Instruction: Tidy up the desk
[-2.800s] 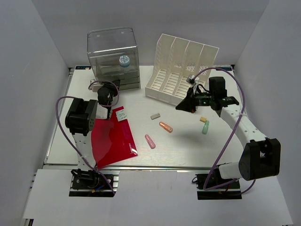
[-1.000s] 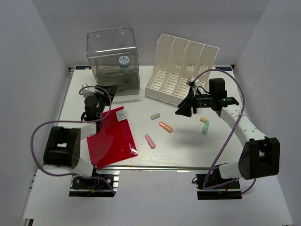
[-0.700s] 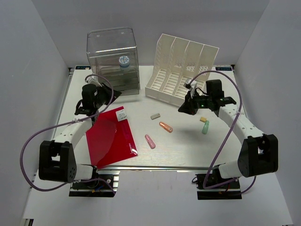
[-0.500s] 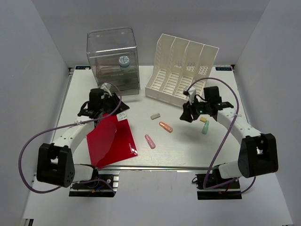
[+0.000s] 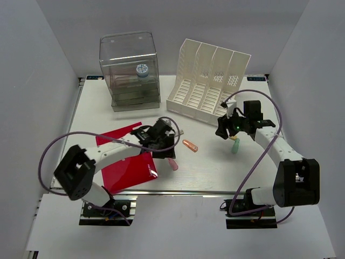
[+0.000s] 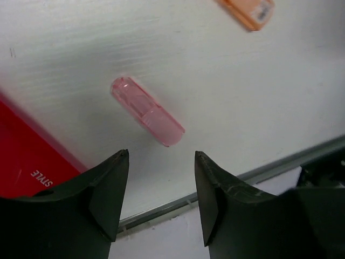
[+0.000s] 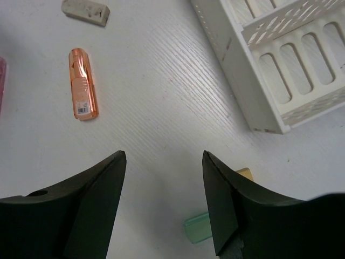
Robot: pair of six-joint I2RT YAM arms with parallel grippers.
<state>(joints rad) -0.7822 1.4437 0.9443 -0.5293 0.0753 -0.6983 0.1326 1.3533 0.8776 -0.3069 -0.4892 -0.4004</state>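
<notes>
On the white desk (image 5: 215,172) my left gripper (image 5: 163,144) hangs open over the middle, its fingers empty. A pink tube (image 6: 147,111) lies just beyond its tips (image 6: 161,156), apart from them; in the top view this pink tube (image 5: 172,163) shows beside the red folder (image 5: 126,162). My right gripper (image 5: 225,130) is open and empty too, hovering (image 7: 164,156) above bare desk. A green tube (image 7: 197,227) and a yellow eraser (image 7: 245,174) lie near its right finger. An orange tube (image 7: 83,91) and a grey eraser (image 7: 85,12) lie further out.
A clear plastic drawer box (image 5: 129,70) stands at the back left and a white slotted file rack (image 5: 207,78) at the back right. The desk's front rail (image 6: 269,170) runs close below the left fingers. The left arm lies across the red folder.
The left arm has swung from the back left, across the red folder, to the middle near the pink tube. The right gripper has shifted right and nearer, to the back left of the green tube.
</notes>
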